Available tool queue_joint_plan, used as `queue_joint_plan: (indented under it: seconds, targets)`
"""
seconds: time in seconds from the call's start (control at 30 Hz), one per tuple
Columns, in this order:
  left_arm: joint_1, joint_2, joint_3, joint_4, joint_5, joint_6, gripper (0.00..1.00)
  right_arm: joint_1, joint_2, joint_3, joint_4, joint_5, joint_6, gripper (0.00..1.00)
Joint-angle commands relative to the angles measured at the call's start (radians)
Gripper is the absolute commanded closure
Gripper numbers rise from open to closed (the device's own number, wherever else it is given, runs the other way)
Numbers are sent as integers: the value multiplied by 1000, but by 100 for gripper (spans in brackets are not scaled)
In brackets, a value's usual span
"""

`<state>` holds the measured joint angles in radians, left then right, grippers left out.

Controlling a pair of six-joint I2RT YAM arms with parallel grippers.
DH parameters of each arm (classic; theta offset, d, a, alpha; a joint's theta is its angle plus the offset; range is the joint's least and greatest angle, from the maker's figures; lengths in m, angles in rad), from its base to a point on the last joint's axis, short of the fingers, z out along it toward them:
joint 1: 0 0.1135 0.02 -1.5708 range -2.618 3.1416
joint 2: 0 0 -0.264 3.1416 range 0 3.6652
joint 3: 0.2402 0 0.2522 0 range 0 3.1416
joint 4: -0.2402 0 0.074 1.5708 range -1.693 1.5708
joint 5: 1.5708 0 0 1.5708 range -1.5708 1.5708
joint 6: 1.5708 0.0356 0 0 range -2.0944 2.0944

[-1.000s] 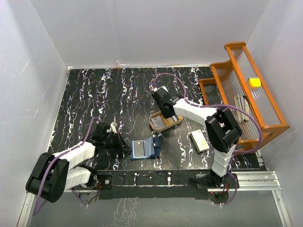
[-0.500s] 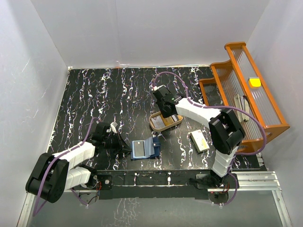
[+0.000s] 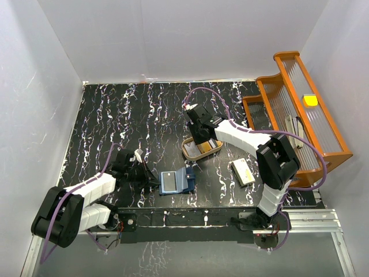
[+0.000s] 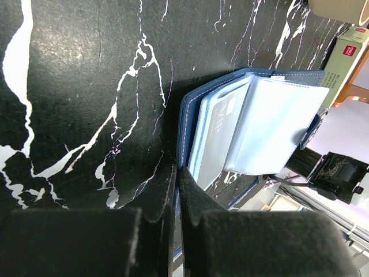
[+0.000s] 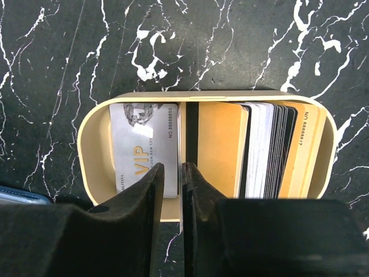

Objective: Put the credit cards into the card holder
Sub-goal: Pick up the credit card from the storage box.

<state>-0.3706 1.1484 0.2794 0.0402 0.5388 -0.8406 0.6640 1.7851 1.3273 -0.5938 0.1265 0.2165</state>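
Note:
The navy card holder lies open on the black marbled table, its pale sleeves fanned out. My left gripper is shut on its navy cover edge. Credit cards stand in a tan tray: a silver VIP card, an orange one and a stack on edge. My right gripper hangs over the tray, open only a sliver. One thin card stands edge-on between the jaws, against the right finger, with a gap on its left.
A cream-yellow block lies right of the tray. An orange ribbed rack holding a small yellow object stands along the right side. White walls close the table in at the back and sides.
My right gripper's jaws have parted slightly and it has shifted a little to the left over the tray. The left arm and the card holder have not moved.

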Motion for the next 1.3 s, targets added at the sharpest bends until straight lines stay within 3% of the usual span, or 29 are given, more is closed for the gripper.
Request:
queue_joint_plan:
  seconds: [0.0,0.27,0.5,0.57,0.97,1.17,1.27]
  targets:
    - [-5,-20,7,-16,8,0,100,4,-27,-3,49,-24,18,81]
    - [-5,-22,8,-18,7,0,100,3,-10,2,29,26,26,80]
    - [-5,-24,15,-29,0,-2,97,4,-1,19,1,82,17,96]
    - [-5,-27,17,-35,-4,-3,93,3,0,24,-5,91,14,100]
    - [-5,-111,94,-180,-99,5,58,4,-38,55,-41,124,13,100]
    - [-5,-171,186,-278,-134,4,47,5,-135,57,-58,123,39,100]
    - [-6,-196,239,-293,-119,-10,36,5,-179,49,-59,103,60,100]
